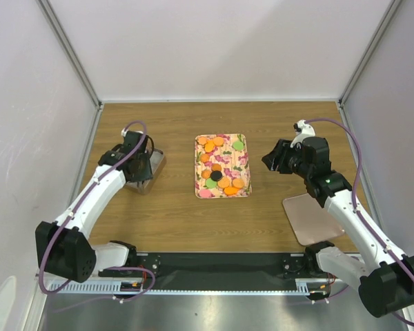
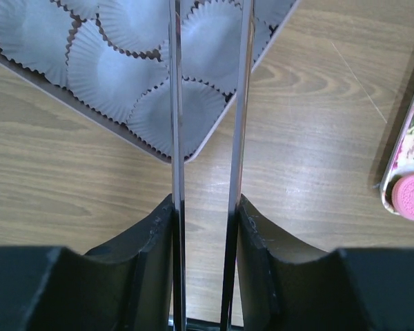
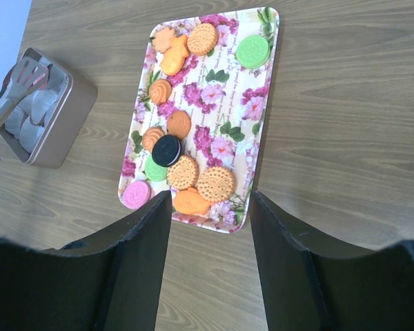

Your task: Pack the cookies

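The left claw (image 2: 205, 207) grips tongs (image 2: 176, 103) above the paper cups (image 2: 110, 69); the right claw (image 3: 210, 207) hangs open and empty. The cookies (image 3: 183, 172) lie on the flowered tray (image 3: 262, 103). I'd nip one cup's rim only.

Rear overhead view; left wrist close over cups (image 2: 103, 69); right wrist farther; tray (image 3: 224, 103) common to all.
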Controlling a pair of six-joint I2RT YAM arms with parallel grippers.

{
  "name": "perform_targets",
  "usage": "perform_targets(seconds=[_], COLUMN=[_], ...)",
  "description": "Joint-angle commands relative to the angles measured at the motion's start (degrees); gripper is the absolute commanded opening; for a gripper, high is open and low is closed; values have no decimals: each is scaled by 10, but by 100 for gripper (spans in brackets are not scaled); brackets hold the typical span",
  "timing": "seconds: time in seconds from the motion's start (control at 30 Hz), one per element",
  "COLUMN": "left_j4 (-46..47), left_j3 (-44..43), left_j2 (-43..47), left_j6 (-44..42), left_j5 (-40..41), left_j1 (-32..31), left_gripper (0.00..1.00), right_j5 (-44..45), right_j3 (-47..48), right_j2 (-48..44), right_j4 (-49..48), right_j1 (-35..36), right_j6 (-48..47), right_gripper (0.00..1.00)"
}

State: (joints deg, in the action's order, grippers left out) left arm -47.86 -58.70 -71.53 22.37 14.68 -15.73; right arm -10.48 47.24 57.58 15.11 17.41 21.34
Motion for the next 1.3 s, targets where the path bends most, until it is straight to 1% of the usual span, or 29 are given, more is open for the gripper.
perform_targets(seconds=[0.0,0.5,0.8,0.93,1.07,1.27], left_j4=[38,58,73,78,86,87], left_j3=[1,-2,-5,-2,-1,-2], left_j2=[0,-32,-49,-57,-57,-50], left_j6=[-14,-40,-44,-42,-41,-41], left_j5=[-22,-31,-41,-33,-40,-36], left_j1=[17,61,62,62,62,62], left_gripper=[40,41,41,42,46,48], right_j5=[-7,-8,-9,-9,-8,-8], right_j3=[4,5,5,4,4,4], right_j2=[1,1,1,1,2,3], right_j4=[-18,-18,-18,-18,-18,-18], right_j1=[3,3,4,4,5,7], right_j6=[-2,-2,-2,-2,-2,-1], right_gripper=[54,54,55,54,54,54])
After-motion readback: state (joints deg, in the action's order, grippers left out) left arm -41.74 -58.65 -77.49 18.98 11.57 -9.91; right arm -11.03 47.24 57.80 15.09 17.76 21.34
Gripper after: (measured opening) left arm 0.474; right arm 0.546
